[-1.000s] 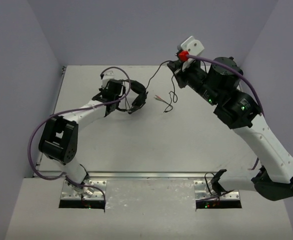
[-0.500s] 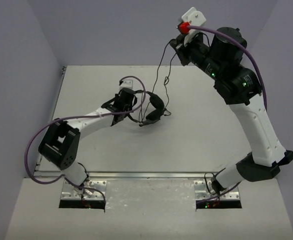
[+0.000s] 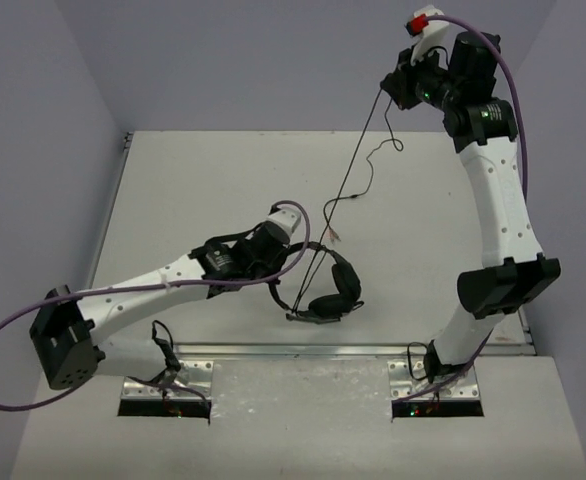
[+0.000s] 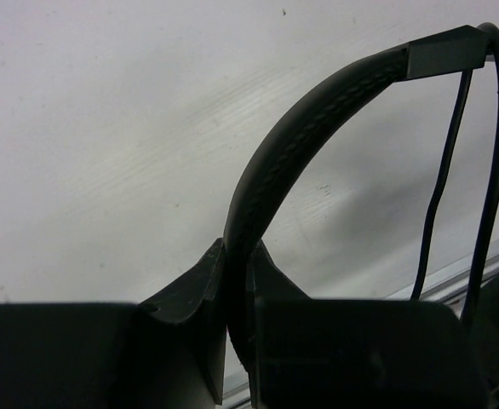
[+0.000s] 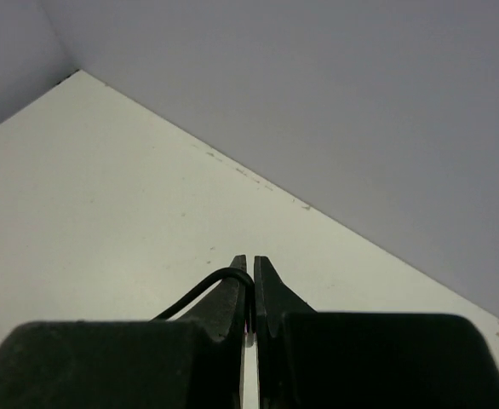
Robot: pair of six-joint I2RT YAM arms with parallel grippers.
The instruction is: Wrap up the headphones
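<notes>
Since half a second ago the left arm has swung the headphones point(image 3: 345, 274) forward and to the right, toward the near edge of the table point(image 3: 193, 180). The right arm has reached farther back, hauling its end of the cable point(image 3: 361, 160) high against the back wall. The left gripper point(image 3: 273, 258) is clamped on the headband point(image 4: 318, 111), jaws pressed onto the band from both sides, with the earcups point(image 3: 327, 305) sitting beyond it to the right. The right gripper point(image 3: 398, 88) is pinching the thin cable, its jaws all but touching and the black strand curling out beside them. What matters, from where I stand, is that line: the cable slants a long way from the raised right gripper down and forward toward the headset, its loose plugs point(image 3: 335, 236) dangling just behind the headphones. The left arm is far nearer the headset, so I'd guess the right must carry the cable round it. Where the cable joins the earcup I can't make out.
</notes>
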